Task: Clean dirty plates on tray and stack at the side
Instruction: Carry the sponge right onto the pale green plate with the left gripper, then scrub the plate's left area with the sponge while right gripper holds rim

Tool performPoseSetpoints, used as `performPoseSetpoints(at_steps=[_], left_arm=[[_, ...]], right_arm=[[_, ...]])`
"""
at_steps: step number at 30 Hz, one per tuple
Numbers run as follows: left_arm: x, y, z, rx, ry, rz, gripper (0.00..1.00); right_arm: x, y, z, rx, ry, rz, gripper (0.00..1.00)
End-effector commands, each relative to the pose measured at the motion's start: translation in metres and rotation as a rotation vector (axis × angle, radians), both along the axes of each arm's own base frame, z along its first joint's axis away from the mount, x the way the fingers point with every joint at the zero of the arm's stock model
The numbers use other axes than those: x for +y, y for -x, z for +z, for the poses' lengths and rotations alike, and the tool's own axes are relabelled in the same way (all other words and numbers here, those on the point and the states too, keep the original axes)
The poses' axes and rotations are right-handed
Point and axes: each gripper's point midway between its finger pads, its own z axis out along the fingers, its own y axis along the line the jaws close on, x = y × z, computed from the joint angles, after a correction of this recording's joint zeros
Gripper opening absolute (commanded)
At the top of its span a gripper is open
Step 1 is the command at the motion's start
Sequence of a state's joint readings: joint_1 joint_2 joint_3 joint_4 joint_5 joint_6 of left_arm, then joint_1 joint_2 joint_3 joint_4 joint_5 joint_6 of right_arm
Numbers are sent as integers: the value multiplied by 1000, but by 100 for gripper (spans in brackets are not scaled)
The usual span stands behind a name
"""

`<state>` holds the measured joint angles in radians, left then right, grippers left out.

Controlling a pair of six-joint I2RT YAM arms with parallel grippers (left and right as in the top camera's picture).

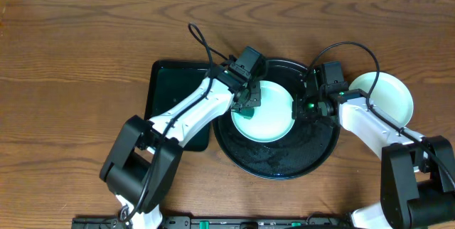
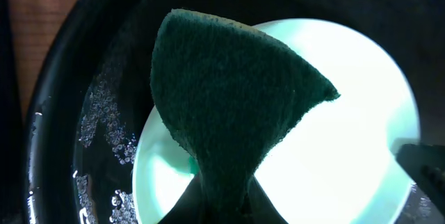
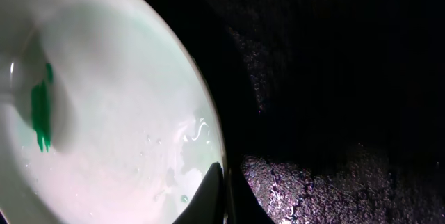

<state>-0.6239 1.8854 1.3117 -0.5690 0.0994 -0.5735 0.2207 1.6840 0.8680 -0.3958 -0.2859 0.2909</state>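
Overhead: wooden table (image 1: 71, 44). Round tray (image 1: 284, 166) sits mid-table, nearer the near edge, with water droplets on its floor. Rectangular tray (image 1: 170, 87) lies just beside its left side. Mint plate (image 1: 274, 122) lies inside the round tray, toward its far-left rim. Second plate (image 1: 389, 94) rests on the bare table, right of the round tray. Left gripper (image 1: 247, 104) is clenched on a dark green scouring pad (image 2: 229, 99) over the mint plate's left part; contact unclear. Right gripper (image 3: 224, 197) is closed at the mint plate's right rim. Green smear (image 3: 40, 113) on the mint plate.
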Motion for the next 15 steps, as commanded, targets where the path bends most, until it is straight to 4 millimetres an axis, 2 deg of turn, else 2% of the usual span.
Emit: performPoseSetpoints(at_steps=[1, 11, 15], left_arm=[[-1, -3, -6, 6, -8, 11, 8], [2, 1, -34, 61, -48, 10, 8], [3, 3, -42, 77, -60, 10, 8]], right_arm=[[6, 5, -3, 17, -16, 9, 7], [6, 4, -3, 14, -16, 10, 14], [4, 4, -3, 11, -3, 10, 1]])
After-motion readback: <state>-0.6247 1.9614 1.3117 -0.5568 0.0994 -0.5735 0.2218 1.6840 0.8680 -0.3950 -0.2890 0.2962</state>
